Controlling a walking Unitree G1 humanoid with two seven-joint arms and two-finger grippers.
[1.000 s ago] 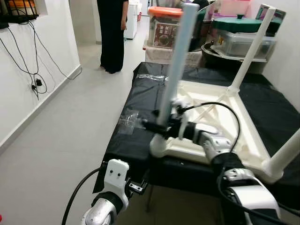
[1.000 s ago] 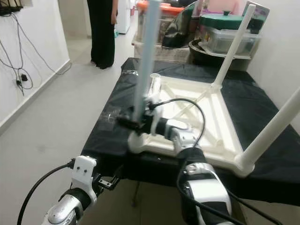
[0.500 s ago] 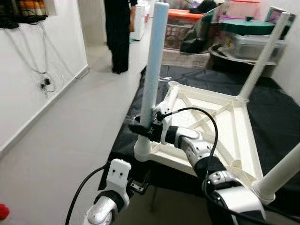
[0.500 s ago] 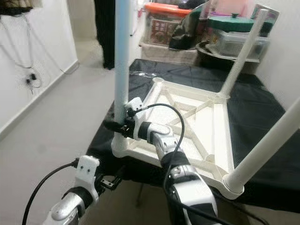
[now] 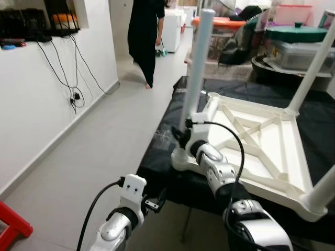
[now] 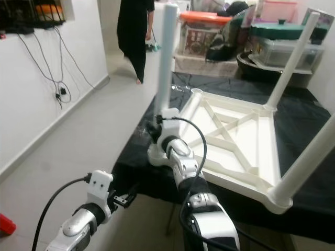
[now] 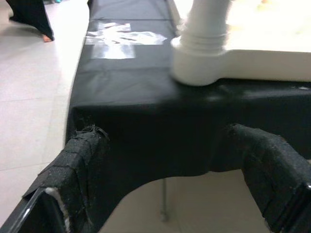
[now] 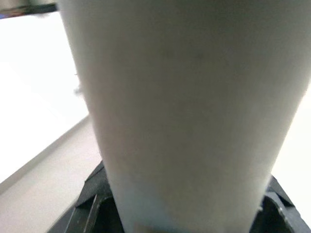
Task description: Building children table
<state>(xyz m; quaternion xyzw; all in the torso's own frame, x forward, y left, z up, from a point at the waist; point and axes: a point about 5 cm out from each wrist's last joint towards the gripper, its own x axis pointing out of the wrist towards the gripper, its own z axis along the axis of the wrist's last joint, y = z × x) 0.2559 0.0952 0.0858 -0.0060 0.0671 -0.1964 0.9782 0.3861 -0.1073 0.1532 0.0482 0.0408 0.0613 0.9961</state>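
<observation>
Tabletop: white plastic children's tabletop (image 5: 261,151) lies upside down on a black-covered table (image 5: 167,151), its ribbed underside facing up, near corner at the table's front edge.
Near leg: pale tube leg (image 5: 196,63) stands upright in the socket (image 5: 180,159) at the tabletop's near left corner, rising well above the frame.
Other legs: a second white leg (image 5: 314,68) stands at the far right corner and a third leg (image 5: 324,185) at the near right corner, both tilted in the head views.
Right gripper: right gripper (image 5: 183,137) is clenched round the near leg low down, just above the socket; in the right wrist view the tube sits tight between the black fingers (image 8: 92,208).
Left gripper: left gripper (image 7: 182,194) hangs in front of the table edge, fingers (image 7: 80,165) spread apart, touching nothing; the left wrist view looks at the black cloth and the corner socket.
Plastic wrap: clear plastic wrap (image 7: 124,38) lies on the black cloth beyond the socket.
Person: someone in black clothes (image 5: 146,36) stands on the floor in the passage, well apart from the table.
Background: storage boxes (image 6: 282,36) are stacked behind the table's far end.
</observation>
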